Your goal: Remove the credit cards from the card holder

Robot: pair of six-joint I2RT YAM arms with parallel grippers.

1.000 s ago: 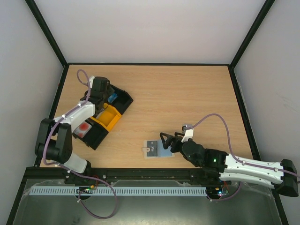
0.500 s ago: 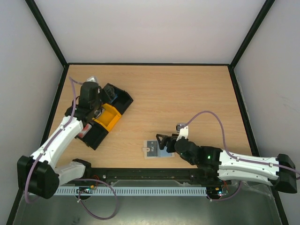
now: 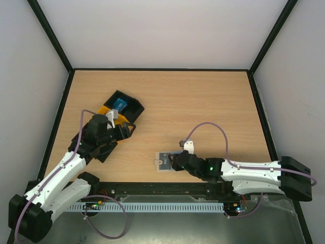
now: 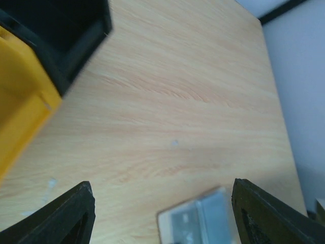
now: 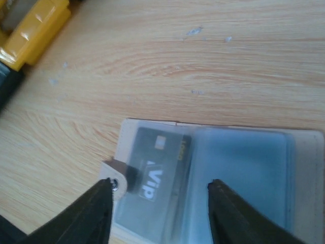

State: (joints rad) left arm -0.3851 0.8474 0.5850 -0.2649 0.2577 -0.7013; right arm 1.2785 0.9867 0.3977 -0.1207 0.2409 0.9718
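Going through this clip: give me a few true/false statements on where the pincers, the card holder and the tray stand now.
1. The right pincer is open above the card holder. True.
2. The left pincer grips a red card. False: it is open and empty.
3. A dark VIP card sits in a sleeve of the holder. True.
4. The holder lies in the black-and-yellow tray. False: it lies flat on the table, apart from the tray.

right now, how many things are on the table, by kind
card holder: 1
dark vip card inside it: 1
black-and-yellow tray: 1
bright blue item in the tray: 1
total: 4
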